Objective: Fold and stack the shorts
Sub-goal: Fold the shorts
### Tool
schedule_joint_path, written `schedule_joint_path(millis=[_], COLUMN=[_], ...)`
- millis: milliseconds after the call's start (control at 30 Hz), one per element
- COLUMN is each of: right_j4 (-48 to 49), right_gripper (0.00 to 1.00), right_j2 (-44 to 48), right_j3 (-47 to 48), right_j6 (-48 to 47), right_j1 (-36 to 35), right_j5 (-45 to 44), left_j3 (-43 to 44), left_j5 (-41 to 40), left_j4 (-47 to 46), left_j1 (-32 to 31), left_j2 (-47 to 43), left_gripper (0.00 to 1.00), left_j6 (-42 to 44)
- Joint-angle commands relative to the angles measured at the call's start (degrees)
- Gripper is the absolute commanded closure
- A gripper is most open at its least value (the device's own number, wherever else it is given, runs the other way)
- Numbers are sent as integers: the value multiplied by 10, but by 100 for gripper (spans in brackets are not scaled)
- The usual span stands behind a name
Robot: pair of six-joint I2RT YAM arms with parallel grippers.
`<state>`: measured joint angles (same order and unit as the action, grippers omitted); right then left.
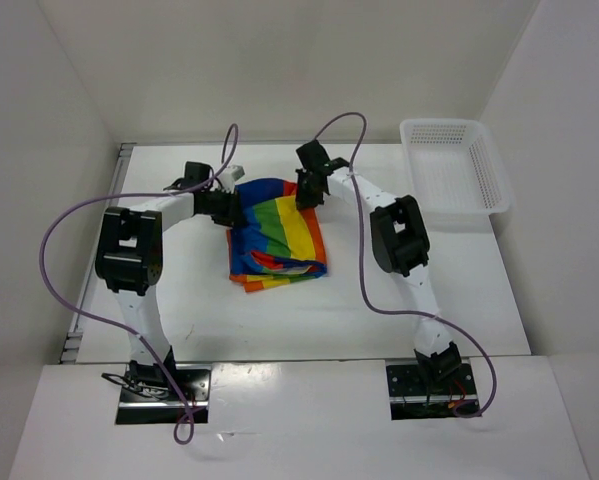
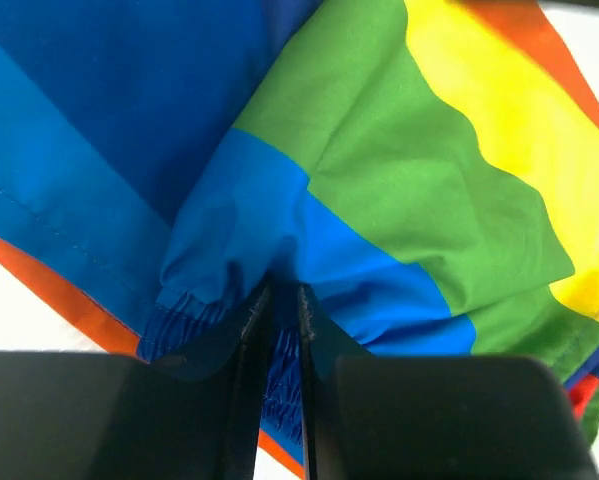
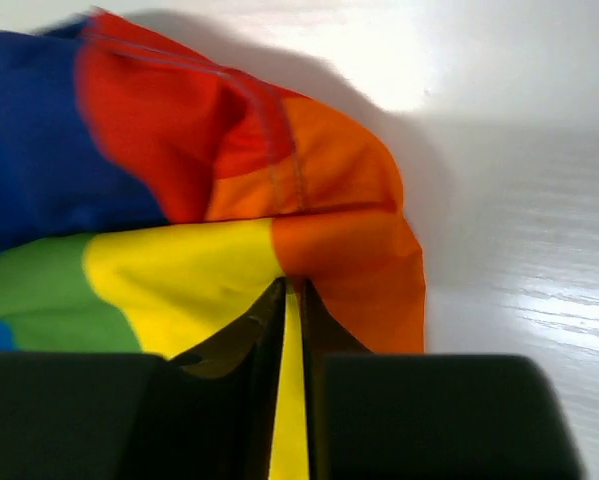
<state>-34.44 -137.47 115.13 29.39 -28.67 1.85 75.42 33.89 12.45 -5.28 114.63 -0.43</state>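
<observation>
Slippage risk: we see left jaws, right jaws both pinching soft rainbow-striped fabric shorts (image 1: 276,235); uneven release could skew fold.

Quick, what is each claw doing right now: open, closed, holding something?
Left claw: closed, pinching a blue part of the shorts.
Right claw: closed to a narrow gap, with the shorts' yellow stripe pinched between its fingers.
</observation>
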Motion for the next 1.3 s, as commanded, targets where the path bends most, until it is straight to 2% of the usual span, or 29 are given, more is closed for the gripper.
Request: schedule_joint_path(millis=[0, 33, 67, 133, 167, 200, 233, 267, 333, 400, 500, 533, 733, 833, 1000, 1267], right_j4=[-40, -54, -59, -65, -75, -80, -93, -93, -101, -81, -26, -7, -19, -27, -38, -44], right_gripper=[83, 78, 60, 31, 15, 7, 1, 0, 0, 0, 0, 0, 0, 0, 0, 0], right_j2=[4, 11, 20, 57, 70, 96, 109, 123, 173, 243, 322, 374, 512, 539, 590, 641], right_j3=[80, 94, 106, 131, 138, 148, 149, 149, 118, 76, -30, -79, -204, -246, -313, -344], right_j6=[-18, -18, -24, -31, -31, -36, -36, -36, -36, -42, -42, -42, -42, -42, -21, 2], right_j1=[-3, 2, 2, 2, 2, 2, 2, 2, 7, 15, 40, 49, 123, 154, 154, 159], right_j5=[2, 2, 2, -5, -14, -19, -25, -41, -63, -71, -77, -85, -127, -127, -167, -209], left_j3=[23, 30, 37, 60, 68, 85, 95, 104, 117, 117, 84, 75, 13, 6, 8, 25], left_j5=[2, 7, 13, 36, 36, 44, 50, 50, 61, 68, 68, 68, 74, 74, 79, 49], left_j4=[4, 22, 30, 44, 44, 51, 60, 65, 78, 78, 78, 78, 66, 61, 56, 93], left_j1=[6, 11, 11, 18, 18, 24, 30, 30, 47, 58, 77, 83, 112, 112, 112, 139], left_j2=[-4, -4, -10, -47, -64, -96, -110, -122, -152, -181, -222, -230, -277, -277, -272, -283], left_gripper=[77, 77, 77, 64, 55, 31, 19, 12, 4, 2, 2, 2, 1, 1, 1, 1], left_j6=[4, 4, 4, 4, 4, 4, 4, 4, 4, 4, 4, 4, 4, 4, 4, 4])
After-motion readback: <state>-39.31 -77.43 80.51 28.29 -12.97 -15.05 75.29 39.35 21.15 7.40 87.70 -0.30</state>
